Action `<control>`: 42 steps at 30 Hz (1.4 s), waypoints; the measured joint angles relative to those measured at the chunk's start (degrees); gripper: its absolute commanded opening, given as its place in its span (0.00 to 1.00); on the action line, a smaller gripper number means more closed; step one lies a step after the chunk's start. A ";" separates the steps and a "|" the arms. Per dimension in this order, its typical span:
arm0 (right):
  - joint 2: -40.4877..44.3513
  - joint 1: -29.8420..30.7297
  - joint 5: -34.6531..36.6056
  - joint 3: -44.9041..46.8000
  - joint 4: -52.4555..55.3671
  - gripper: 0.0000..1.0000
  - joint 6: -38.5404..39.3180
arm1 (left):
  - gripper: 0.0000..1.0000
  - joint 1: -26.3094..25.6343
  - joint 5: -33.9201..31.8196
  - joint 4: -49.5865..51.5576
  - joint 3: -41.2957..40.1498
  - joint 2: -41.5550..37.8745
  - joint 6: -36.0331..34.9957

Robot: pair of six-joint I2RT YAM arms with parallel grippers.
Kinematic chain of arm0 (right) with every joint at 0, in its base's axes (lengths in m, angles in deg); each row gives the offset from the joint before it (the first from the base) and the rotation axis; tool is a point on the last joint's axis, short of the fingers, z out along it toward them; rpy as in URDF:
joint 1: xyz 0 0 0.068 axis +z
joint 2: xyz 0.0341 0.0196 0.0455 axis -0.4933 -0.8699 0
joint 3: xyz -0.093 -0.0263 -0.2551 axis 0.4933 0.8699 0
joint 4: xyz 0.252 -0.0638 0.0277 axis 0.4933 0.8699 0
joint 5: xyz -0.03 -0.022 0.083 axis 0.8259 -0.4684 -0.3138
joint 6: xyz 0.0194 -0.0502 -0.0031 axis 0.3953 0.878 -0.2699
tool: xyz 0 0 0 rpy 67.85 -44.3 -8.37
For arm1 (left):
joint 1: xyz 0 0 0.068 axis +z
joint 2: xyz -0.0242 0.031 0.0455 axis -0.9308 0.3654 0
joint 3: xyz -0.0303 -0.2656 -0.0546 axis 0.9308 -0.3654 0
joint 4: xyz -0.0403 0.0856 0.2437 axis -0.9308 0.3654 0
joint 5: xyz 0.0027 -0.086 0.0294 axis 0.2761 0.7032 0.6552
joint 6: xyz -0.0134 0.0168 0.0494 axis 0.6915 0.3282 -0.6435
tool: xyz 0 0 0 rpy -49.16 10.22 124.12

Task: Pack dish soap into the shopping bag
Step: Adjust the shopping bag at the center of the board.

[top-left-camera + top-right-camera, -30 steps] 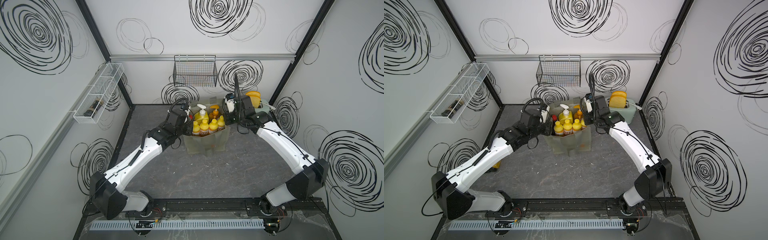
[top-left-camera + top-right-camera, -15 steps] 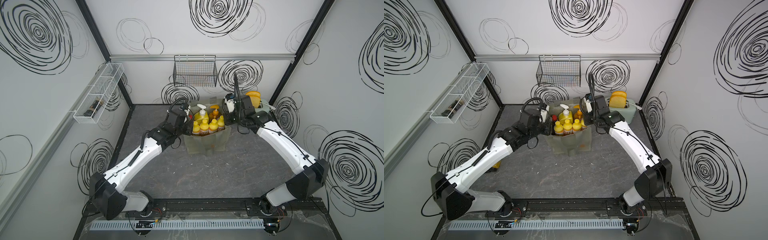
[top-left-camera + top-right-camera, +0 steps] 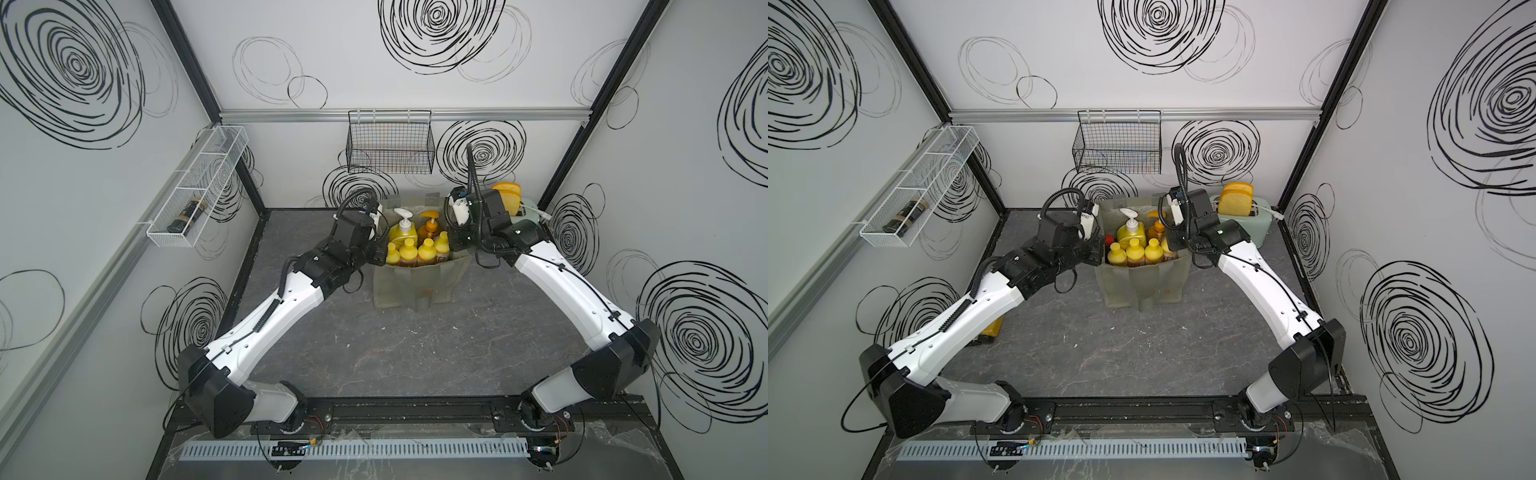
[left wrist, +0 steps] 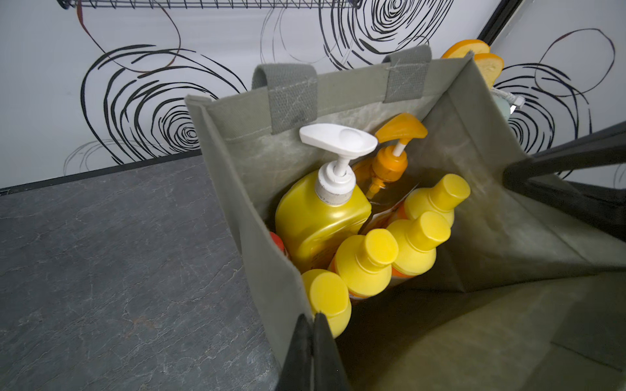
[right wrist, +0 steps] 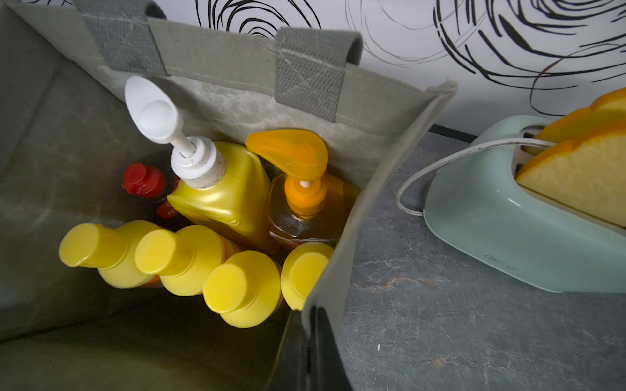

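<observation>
The boxy grey-green fabric shopping bag (image 3: 419,286) stands open at the back middle of the dark grey marbled tabletop (image 3: 415,353), and all seven bottles of dish soap are inside it. Against its far wall the big yellow bottle (image 5: 223,196) with a white pump and the big amber bottle (image 5: 305,216) with an orange pump stand side by side. The squat red-capped bottle (image 5: 144,181) sits in the corner beside the yellow one. In front of them the four small yellow-capped bottles (image 5: 176,257) form one tight row. The near half of the bag's floor is bare.

The left gripper (image 4: 311,318) is clenched on the rim of one side wall, and the right gripper (image 5: 308,313) on the rim of the opposite wall; the mouth stands wide.

A mint-green plastic toaster (image 5: 491,237) with two yellow, orange-edged sponge-like slices (image 5: 576,162) sits near the bag's right wall, with a strip of bare tabletop between them. Its white cord (image 5: 440,162) loops toward the bag. In front of the bag the tabletop lies open between the arms. A black wire basket (image 3: 390,145) hangs on the back wall, and a white wire shelf (image 3: 195,191) on the left wall holds a dark jar (image 3: 187,212) on its side.

The red-capped bottle's label shows white letters, seemingly "FE", the rest hidden. The small orange tag (image 3: 1165,291) on the bag's front is too small to read
</observation>
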 measured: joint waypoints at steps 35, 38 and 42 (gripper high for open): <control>1.55 -0.22 -2.89 -0.20 1.60 0.00 -0.46 | 0.00 1.55 -3.28 -0.87 0.04 0.04 -1.51; 1.55 -0.22 -2.91 -0.22 1.46 0.00 -0.46 | 0.00 1.75 -2.97 -0.96 -0.07 0.02 -1.51; 1.55 -0.22 -2.91 -0.22 1.27 0.00 -0.46 | 0.00 1.97 -2.80 -1.49 -0.31 -0.07 -1.53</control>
